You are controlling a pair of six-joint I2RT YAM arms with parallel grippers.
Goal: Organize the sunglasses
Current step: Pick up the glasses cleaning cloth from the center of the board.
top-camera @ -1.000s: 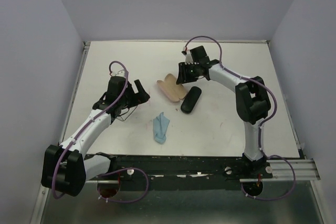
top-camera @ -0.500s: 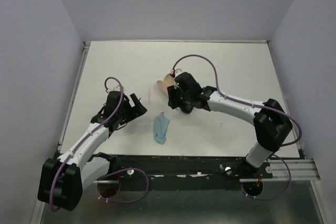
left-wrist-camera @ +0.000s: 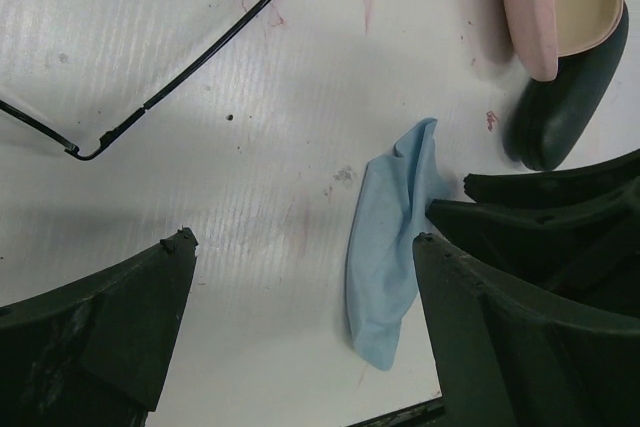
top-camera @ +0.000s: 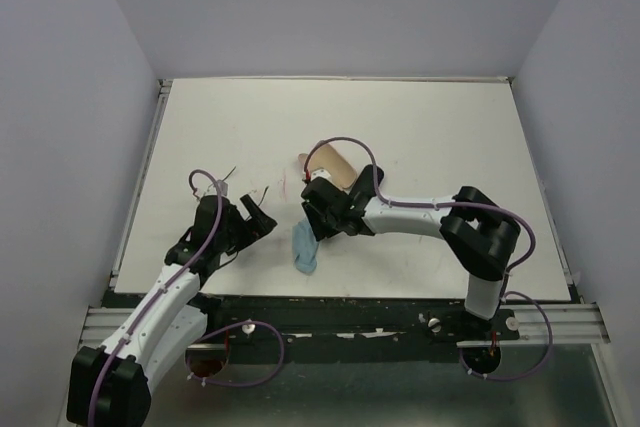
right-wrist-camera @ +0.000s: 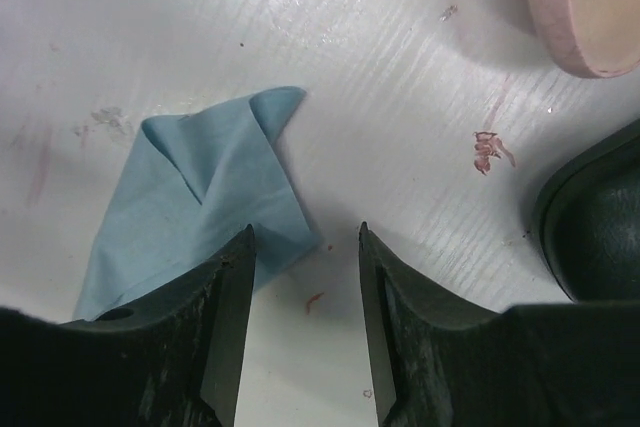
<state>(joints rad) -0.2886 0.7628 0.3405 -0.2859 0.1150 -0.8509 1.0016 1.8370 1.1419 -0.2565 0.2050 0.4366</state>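
Change, right arm: it has swung from the far side of the cases, forward and to the left, and its right gripper (right-wrist-camera: 303, 230) now sits low over the far edge of the blue cloth (right-wrist-camera: 200, 187).
Change, left arm: it has drawn back toward its base, away from the cases.
Right gripper state: jaws parted and holding nothing. One finger overlaps the cloth's corner and the other stands on bare table (top-camera: 420, 127).
Left gripper (left-wrist-camera: 305, 239) state: fingers spread wide, empty, hovering left of the cloth.
Meaning for the task: the cloth looks like the piece about to be taken, so the eyewear step is judged not yet begun.
Sunglasses: no orange-yellow folded pair can be made out in any view. The only candidate is a thin black wire shape (left-wrist-camera: 150, 107) lying on the table ahead of the left gripper, and I cannot tell whether it is a frame.
Pink case (right-wrist-camera: 540, 2): one, lying open. The part of its tan lining that shows is bare.
Black case (right-wrist-camera: 595, 217): one, closed, just beside the pink one and partly hidden under the right arm in the top view.
Cloths: one.
Wire shapes: one.
Arms and grippers: two of each.
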